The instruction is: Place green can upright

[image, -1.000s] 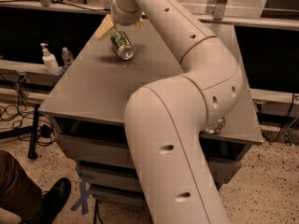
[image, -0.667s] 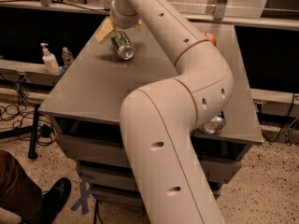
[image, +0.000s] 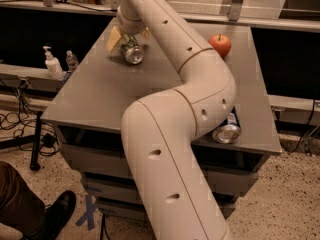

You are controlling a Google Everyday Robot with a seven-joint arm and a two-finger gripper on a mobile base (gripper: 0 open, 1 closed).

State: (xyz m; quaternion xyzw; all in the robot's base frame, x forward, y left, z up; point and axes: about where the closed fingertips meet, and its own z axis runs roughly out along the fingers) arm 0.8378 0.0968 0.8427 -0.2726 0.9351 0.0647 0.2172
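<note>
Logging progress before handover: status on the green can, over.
Gripper at far corner of grey table, fingers closing on slim pale-green aluminium can. Can tilted, not upright. Red apple, blue-and-white can well clear.

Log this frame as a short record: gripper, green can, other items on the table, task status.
gripper: over the far left of the table, closing on the green can
green can: tilted, silver end towards the camera, not upright
apple: far right of the table, apart from the arm
blue-and-white can: on its side at the near right edge, partly hidden behind the arm
task status: green can not yet placed upright
</note>
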